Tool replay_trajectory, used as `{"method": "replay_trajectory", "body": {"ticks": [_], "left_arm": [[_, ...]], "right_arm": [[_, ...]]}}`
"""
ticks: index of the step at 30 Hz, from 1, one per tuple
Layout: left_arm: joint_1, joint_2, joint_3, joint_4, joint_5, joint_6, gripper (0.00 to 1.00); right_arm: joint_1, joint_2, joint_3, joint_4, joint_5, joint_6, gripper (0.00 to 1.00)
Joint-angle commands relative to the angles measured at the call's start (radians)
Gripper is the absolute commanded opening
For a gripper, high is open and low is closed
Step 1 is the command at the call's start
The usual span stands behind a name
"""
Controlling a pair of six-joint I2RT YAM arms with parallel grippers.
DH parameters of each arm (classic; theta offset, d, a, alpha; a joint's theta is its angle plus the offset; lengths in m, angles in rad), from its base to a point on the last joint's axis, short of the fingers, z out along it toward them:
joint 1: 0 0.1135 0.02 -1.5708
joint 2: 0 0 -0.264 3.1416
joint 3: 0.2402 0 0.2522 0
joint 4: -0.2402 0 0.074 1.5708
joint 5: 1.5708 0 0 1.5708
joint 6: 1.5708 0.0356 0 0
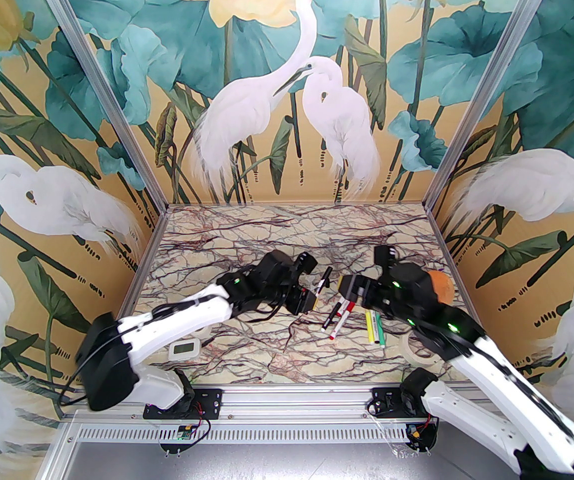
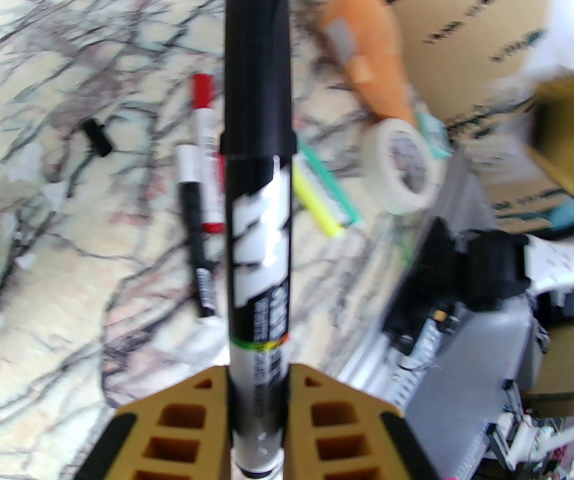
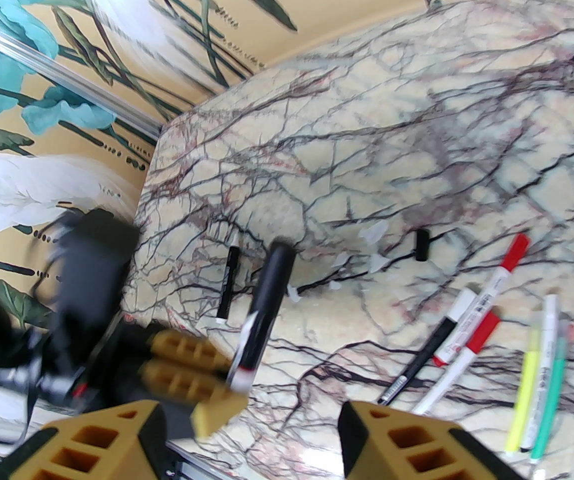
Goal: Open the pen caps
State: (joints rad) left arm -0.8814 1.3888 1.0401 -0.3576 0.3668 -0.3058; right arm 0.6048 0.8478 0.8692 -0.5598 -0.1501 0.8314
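Over the table (image 1: 246,363) — left gripper (image 2: 259,373) clamps black marker (image 2: 259,228), cap (image 2: 257,68) on | right gripper (image 3: 249,413) parted, empty

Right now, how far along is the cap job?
Done: one loose black cap lies on the table. In hand: left gripper shut on a black marker, its cap on; right gripper open near it. Left: that cap, the red cap, maybe more.
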Motion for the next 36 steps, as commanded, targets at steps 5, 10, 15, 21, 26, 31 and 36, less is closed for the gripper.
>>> {"method": "replay_trajectory", "body": {"ticks": [5, 10, 15, 21, 26, 31, 36], "left_arm": [[0.005, -0.103, -0.101, 0.128, 0.131, -0.055, 0.20], [0.005, -0.113, -0.117, 0.155, 0.151, -0.067, 0.20], [0.005, -0.098, -0.121, 0.177, 0.163, -0.073, 0.20], [0.005, -0.082, -0.120, 0.210, 0.181, -0.085, 0.20], [0.005, -0.079, -0.129, 0.215, 0.182, -0.087, 0.20], [0.005, -0.066, -0.133, 0.227, 0.197, -0.093, 0.20], [0.005, -0.059, -0.134, 0.233, 0.199, -0.098, 0.24]], "right_arm": [[-0.002, 0.148, 0.027, 0.181, -0.084, 0.030, 0.62], [-0.002, 0.192, 0.034, 0.214, -0.090, 0.034, 0.58], [-0.002, 0.196, 0.027, 0.231, -0.089, 0.041, 0.48], [-0.002, 0.192, 0.023, 0.229, -0.086, 0.040, 0.38], [-0.002, 0.187, 0.021, 0.227, -0.086, 0.040, 0.30], [-0.004, 0.180, 0.016, 0.227, -0.083, 0.038, 0.23], [-0.004, 0.173, 0.019, 0.226, -0.086, 0.034, 0.17]]}}
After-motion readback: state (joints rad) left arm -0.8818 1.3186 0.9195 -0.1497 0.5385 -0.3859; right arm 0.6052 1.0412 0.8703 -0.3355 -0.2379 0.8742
